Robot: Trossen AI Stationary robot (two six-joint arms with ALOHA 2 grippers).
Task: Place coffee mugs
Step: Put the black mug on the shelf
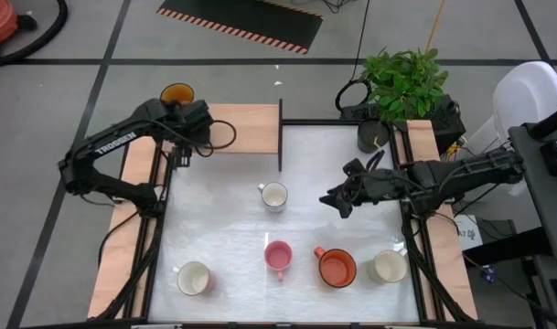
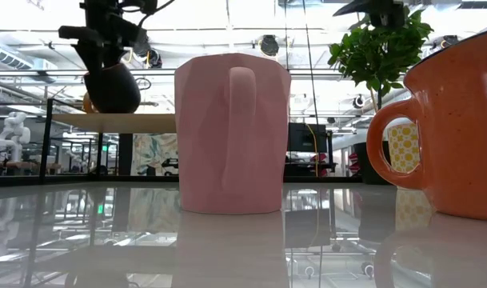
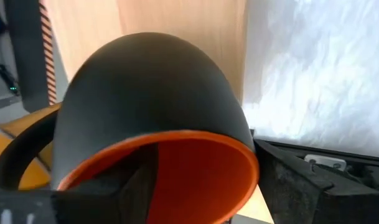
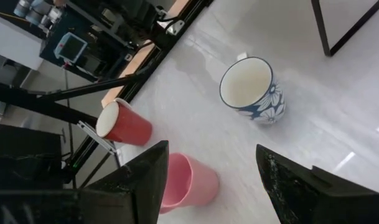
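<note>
High view: left gripper [image 1: 188,117] at table's far-left corner, jaws parted around dark orange-lined mug [image 3: 153,124], release step; right gripper [image 1: 342,199] open, empty, white mug [image 1: 273,195] ahead; next, retreat clear of rim.

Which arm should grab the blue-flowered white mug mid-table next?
Probably right. Its open gripper hovers just beside that mug, and the wrist view faces it. The left gripper sits at the far-left shelf, occupied with a dark mug.
</note>
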